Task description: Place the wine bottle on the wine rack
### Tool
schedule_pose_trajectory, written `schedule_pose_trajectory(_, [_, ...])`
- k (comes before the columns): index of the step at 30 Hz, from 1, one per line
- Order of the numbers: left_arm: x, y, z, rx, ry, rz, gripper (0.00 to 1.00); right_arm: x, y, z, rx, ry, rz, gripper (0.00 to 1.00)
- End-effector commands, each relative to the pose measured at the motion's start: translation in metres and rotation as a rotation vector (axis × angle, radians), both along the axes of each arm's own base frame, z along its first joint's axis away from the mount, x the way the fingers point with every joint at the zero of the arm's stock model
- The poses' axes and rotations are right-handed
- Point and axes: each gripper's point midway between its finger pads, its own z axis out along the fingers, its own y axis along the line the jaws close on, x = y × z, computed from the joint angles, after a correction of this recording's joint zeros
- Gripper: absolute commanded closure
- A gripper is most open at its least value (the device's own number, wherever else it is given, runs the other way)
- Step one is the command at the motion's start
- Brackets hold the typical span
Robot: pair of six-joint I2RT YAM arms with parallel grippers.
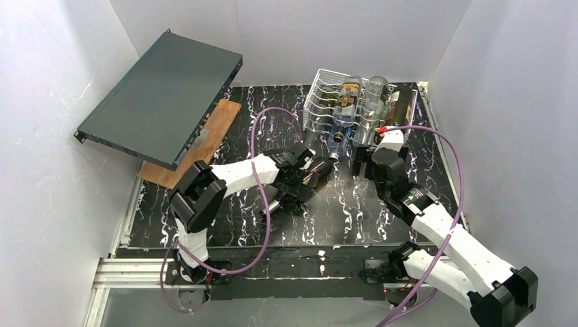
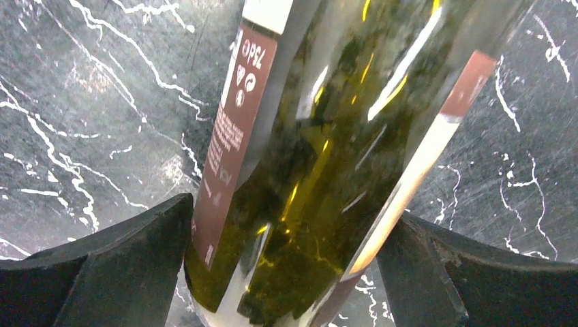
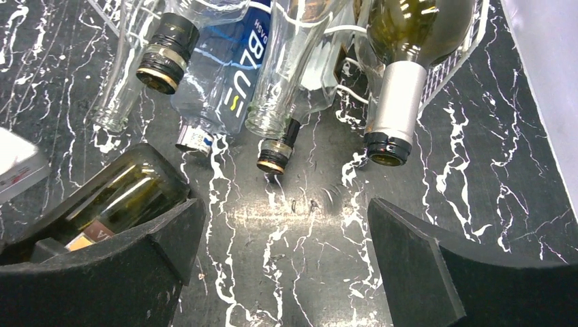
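A dark green wine bottle [image 1: 320, 169] with a maroon label lies on the black marbled table, its neck away from the rack. My left gripper [image 1: 303, 178] is over its body. In the left wrist view the bottle [image 2: 320, 136] fills the space between the wide-open fingers [image 2: 129, 266]. The white wire wine rack [image 1: 319, 95] stands at the back right, holding several bottles with necks pointing forward. My right gripper [image 1: 362, 158] hovers in front of it, open [image 3: 286, 225] over bare table. The wine bottle [image 3: 116, 194] shows behind its left finger.
A flat dark-teal case [image 1: 160, 102] leans at the back left over a wooden board [image 1: 204, 136]. In the rack lie a green bottle with a silver capsule [image 3: 399, 102] and a clear blue-labelled one [image 3: 235, 75]. White walls close in on three sides.
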Motion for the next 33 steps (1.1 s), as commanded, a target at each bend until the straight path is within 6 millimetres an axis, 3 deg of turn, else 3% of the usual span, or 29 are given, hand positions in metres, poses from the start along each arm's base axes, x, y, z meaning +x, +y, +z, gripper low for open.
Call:
schedule_pose_trajectory(1, [0.009, -0.007, 0.008, 0.016, -0.035, -0.01, 0.02, 0.002, 0.007, 0.01, 0.046, -0.04, 0.036, 0.02])
schedule_pose_trajectory(5, [0.008, -0.012, 0.008, 0.016, -0.04, -0.017, 0.08, 0.001, 0.006, 0.005, 0.048, -0.032, 0.032, 0.02])
schedule_pose_trajectory(9, [0.004, -0.018, 0.011, 0.01, -0.047, -0.036, 0.24, 0.0, 0.004, 0.007, 0.044, -0.042, 0.03, 0.02])
schedule_pose_trajectory(19, [-0.015, -0.027, 0.038, -0.051, -0.067, -0.085, 0.78, -0.001, -0.002, 0.011, 0.029, -0.06, 0.021, 0.02])
schedule_pose_trajectory(23, [-0.017, -0.021, 0.06, -0.09, -0.104, -0.059, 1.0, -0.002, -0.003, 0.013, 0.032, -0.069, 0.014, 0.02])
schedule_pose_trajectory(33, [-0.011, -0.012, 0.109, -0.121, -0.192, -0.022, 1.0, 0.0, -0.005, 0.021, 0.033, -0.091, 0.008, 0.02])
